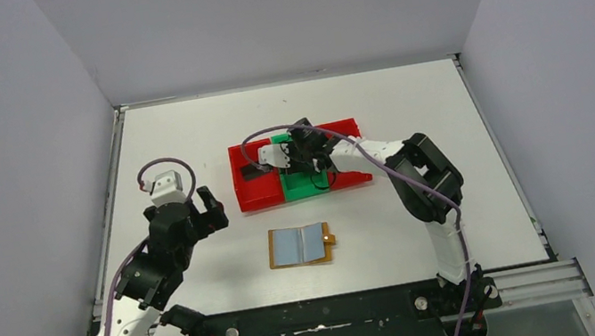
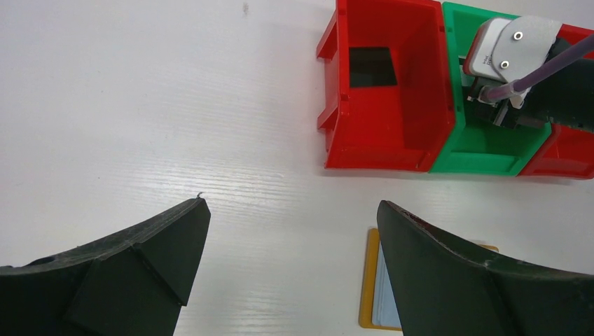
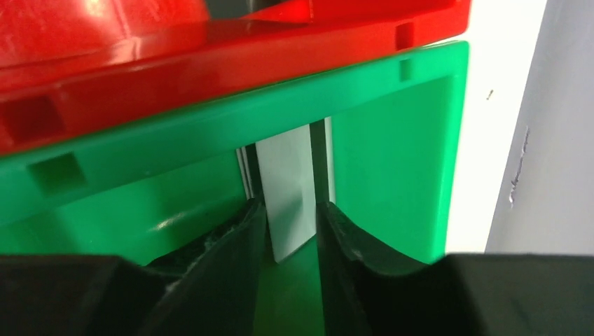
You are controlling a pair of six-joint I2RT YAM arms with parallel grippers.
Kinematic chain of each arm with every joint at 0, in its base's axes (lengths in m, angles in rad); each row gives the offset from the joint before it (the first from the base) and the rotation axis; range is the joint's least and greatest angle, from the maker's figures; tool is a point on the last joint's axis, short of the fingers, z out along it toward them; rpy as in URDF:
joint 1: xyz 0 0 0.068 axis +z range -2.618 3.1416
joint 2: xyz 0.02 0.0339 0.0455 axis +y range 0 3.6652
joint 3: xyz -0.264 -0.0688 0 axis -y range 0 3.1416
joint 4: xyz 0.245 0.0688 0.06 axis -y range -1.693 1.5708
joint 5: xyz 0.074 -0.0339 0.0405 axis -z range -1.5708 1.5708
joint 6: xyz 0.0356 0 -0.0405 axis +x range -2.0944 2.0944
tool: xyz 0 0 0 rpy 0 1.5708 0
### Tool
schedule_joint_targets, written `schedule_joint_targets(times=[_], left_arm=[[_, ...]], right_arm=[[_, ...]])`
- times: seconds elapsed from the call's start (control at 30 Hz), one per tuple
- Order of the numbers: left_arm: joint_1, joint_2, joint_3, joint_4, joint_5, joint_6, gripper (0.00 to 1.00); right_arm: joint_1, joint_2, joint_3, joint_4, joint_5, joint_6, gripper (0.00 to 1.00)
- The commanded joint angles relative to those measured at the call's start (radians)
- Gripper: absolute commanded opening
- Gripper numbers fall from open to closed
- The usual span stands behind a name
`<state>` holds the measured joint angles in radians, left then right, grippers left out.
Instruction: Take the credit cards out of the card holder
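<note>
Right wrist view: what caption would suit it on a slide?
A white card between the right hand's parted fingers, inside the green bin.

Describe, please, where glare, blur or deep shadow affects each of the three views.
Top external: even soft light, sharp throughout, only faint shadows on the table. Left wrist: the table looks washed out, the left fingers are dark and featureless, the red bin is crisp. Right wrist: glare streaks the red bin's rim and the green bin, and the right fingers blur into black shapes.
</note>
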<state>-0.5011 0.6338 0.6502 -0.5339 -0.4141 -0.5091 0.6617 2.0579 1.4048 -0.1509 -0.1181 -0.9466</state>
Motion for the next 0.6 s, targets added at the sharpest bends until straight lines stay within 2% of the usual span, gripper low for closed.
schedule_joint_targets(times=[0.0, 0.17, 0.3, 0.43, 0.57], left_arm=[[0.01, 0.004, 0.011, 0.052, 0.013, 0.018, 0.93], [0.016, 0.013, 0.011, 0.054, 0.022, 0.019, 0.92], [0.018, 0.017, 0.011, 0.055, 0.026, 0.019, 0.92], [0.019, 0.019, 0.011, 0.056, 0.034, 0.02, 0.92], [0.021, 0.02, 0.011, 0.058, 0.041, 0.021, 0.92]], right_arm=[[-0.017, -0.064, 0.029, -0.042, -0.052, 0.028, 0.36], [-0.029, -0.12, 0.023, -0.018, -0.101, 0.131, 0.42], [-0.033, -0.209, -0.023, 0.085, -0.117, 0.292, 0.47], [-0.033, -0.339, -0.129, 0.269, -0.058, 0.561, 0.52], [-0.028, -0.501, -0.28, 0.368, 0.003, 0.874, 0.56]])
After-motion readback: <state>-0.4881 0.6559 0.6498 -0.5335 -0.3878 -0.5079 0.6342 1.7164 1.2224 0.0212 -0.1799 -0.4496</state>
